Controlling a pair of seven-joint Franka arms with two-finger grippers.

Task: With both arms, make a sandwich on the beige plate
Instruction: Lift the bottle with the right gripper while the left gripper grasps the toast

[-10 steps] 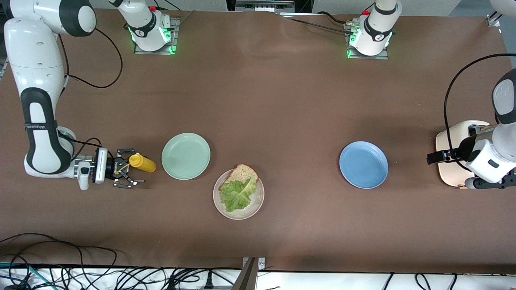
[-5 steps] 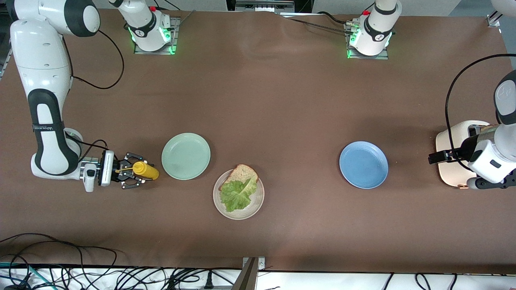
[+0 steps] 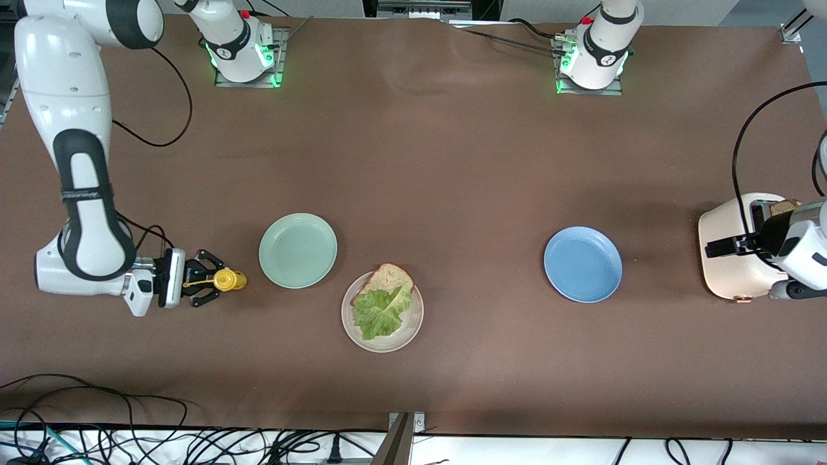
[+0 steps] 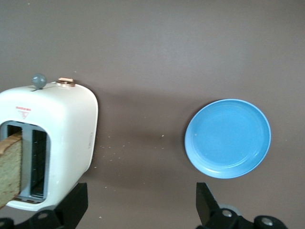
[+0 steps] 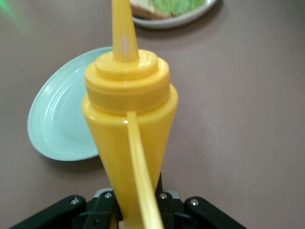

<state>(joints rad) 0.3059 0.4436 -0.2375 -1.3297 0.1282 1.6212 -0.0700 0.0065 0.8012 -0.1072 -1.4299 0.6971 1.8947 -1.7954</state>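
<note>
Since a second ago the right gripper has shut its fingers on the yellow squeeze bottle and tipped it up from lying flat, while the left arm has drawn back toward its own end of the table. The brown table carries everything, and the beige plate near its middle serves as the landmark. The white toaster stands well apart from that plate at the left arm's end, a bread slice sticking out of one slot. The left gripper hangs over the table beside the toaster, its fingers spread wide and holding nothing. The blue plate lies between the beige plate and the toaster. The mint-green plate sits just beside the beige plate, toward the right arm's end and slightly farther from the front camera. On the beige plate lies the unfinished sandwich: one slice of wholemeal bread with a ruffled lettuce leaf on it. The bottle, pinched at its body, is beside the mint-green plate.
</note>
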